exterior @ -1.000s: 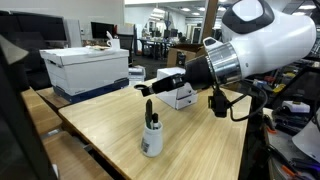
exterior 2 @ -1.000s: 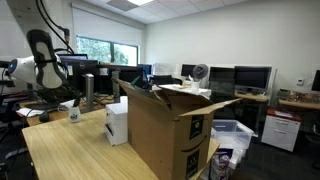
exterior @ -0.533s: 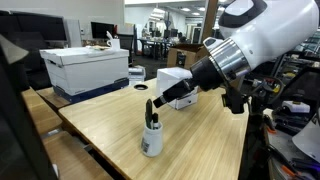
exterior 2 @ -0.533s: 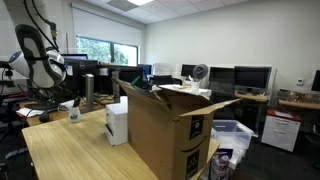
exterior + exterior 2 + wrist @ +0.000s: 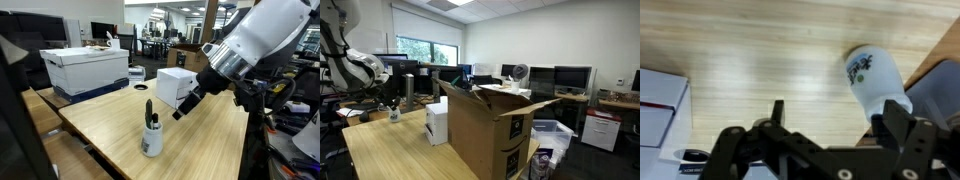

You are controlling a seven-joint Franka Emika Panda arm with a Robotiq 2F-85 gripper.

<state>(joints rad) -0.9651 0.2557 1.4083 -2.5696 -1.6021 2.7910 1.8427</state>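
**Gripper wide open, clear of the marker**

My gripper (image 5: 181, 110) stands fully open and holds nothing. In an exterior view it hangs in the air at about 2 o'clock from the cup (image 5: 151, 138), apart from the marker (image 5: 150, 108) that stands upright in that cup. In the wrist view my two dark fingers (image 5: 777, 113) are spread wide. The cup (image 5: 876, 82) shows there at 1 o'clock, near one finger but not between them.

A second ago the fingers sat narrower, right over the marker's top. Since then they have widened and drawn off toward 4 o'clock. The marker has stayed in the cup.

The table (image 5: 100, 125) is pale wood, smooth, with straight grain and square edges. At 10 o'clock from the cup sits a big white lidded box (image 5: 85, 68), resting on something blue. At 1 o'clock from the cup is a smaller white carton (image 5: 172, 84), cube-like and matte. The cup is white and round-bodied with a small printed mark. The marker is a slim black stick.
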